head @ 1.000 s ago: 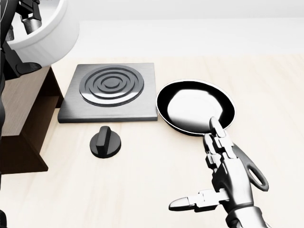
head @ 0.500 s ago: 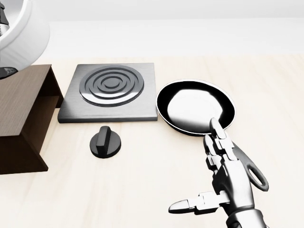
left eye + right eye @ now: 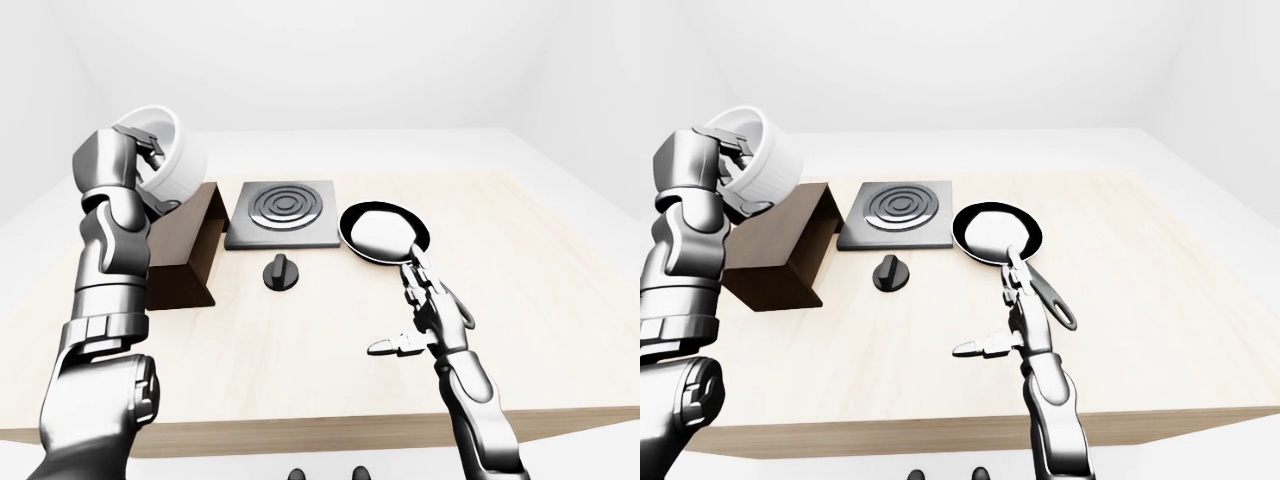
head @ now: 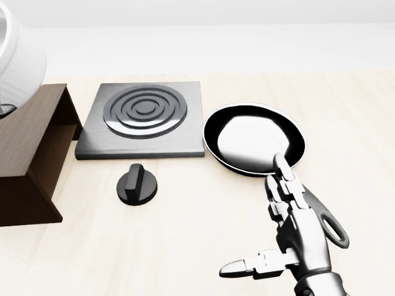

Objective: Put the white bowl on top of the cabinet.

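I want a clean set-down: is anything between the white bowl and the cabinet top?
Nothing visible. The left hand holds the white bowl tilted above the cabinet, whose top shows bare in the right-eye view. The stove plate, knob and pan sit to its right.

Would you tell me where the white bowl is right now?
In the right-eye view the white bowl is upper left, gripped tilted by the left hand above the cabinet.
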